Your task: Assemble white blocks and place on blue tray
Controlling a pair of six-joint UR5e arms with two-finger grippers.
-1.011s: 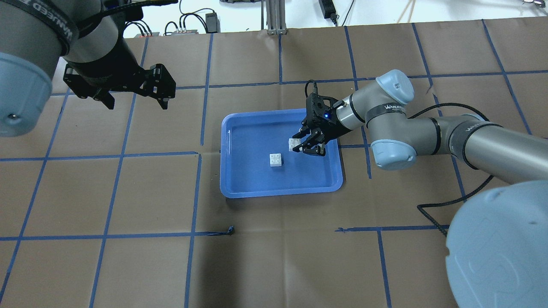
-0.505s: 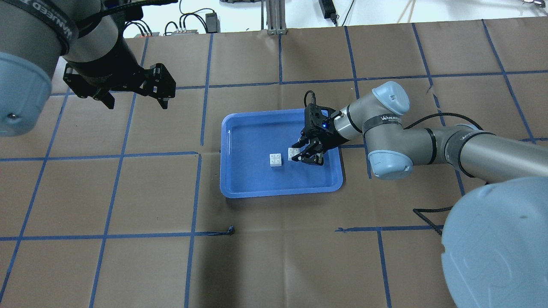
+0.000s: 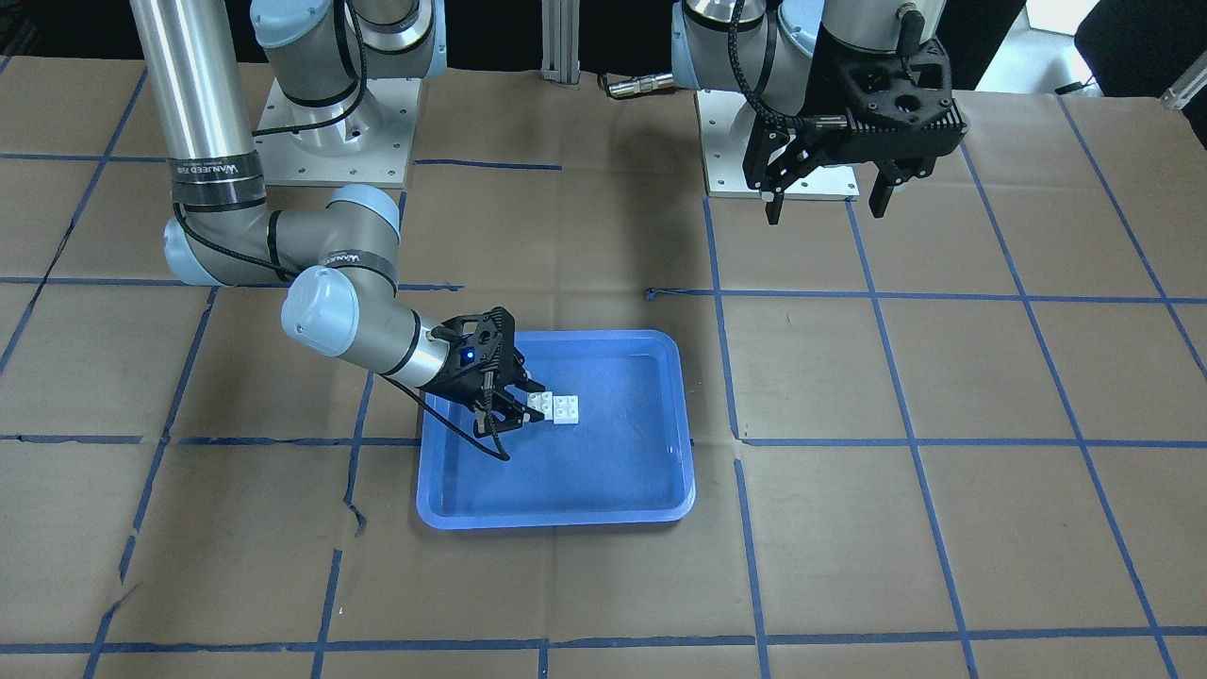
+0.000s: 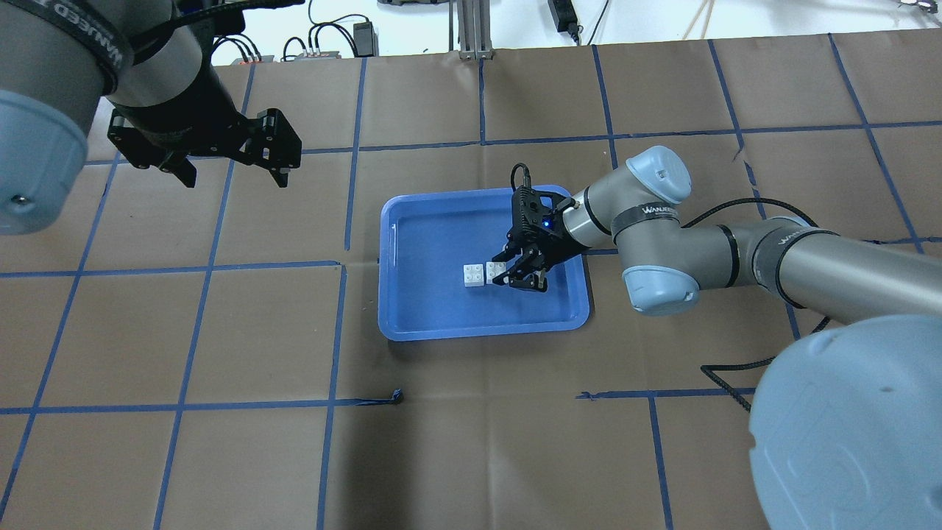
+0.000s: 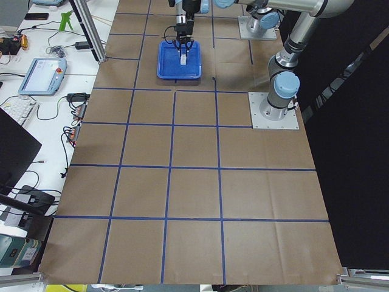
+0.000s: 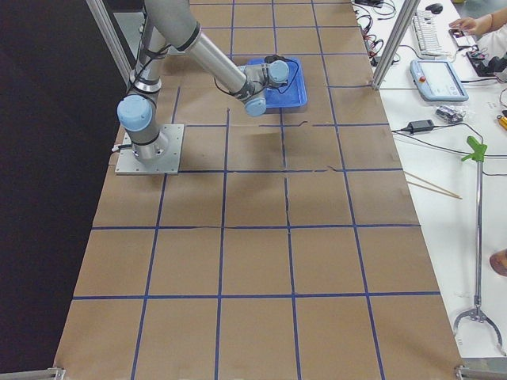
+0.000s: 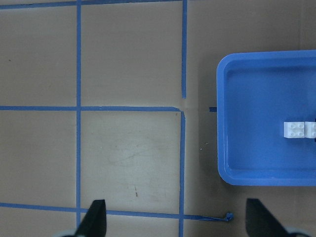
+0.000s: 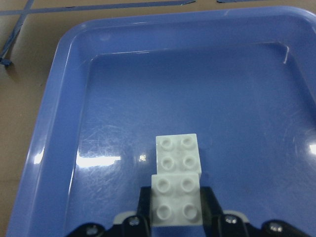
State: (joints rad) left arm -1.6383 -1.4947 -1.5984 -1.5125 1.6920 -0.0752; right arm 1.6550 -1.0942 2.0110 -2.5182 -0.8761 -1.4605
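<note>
The blue tray (image 4: 441, 320) lies mid-table and also shows in the front view (image 3: 556, 514). One white block (image 4: 474, 274) rests loose on its floor. My right gripper (image 4: 508, 276) is shut on the second white block (image 4: 495, 269), low in the tray and right beside the loose one. The right wrist view shows the held block (image 8: 177, 200) between the fingers (image 8: 208, 202), against the loose block (image 8: 177, 154); I cannot tell whether they touch. My left gripper (image 4: 232, 165) is open and empty, high over the far left of the table. Its wrist view shows the tray (image 7: 237, 98) and both blocks (image 7: 296, 129).
The table is covered in brown paper with a blue tape grid. A loose curl of tape (image 4: 397, 397) lies in front of the tray. Both arm bases (image 3: 792, 141) stand at the robot's edge. The right arm's cable (image 4: 736, 368) trails over the table.
My right gripper has carried its white block leftward in the overhead view, from apart to right beside the loose block. The left arm has not moved.
</note>
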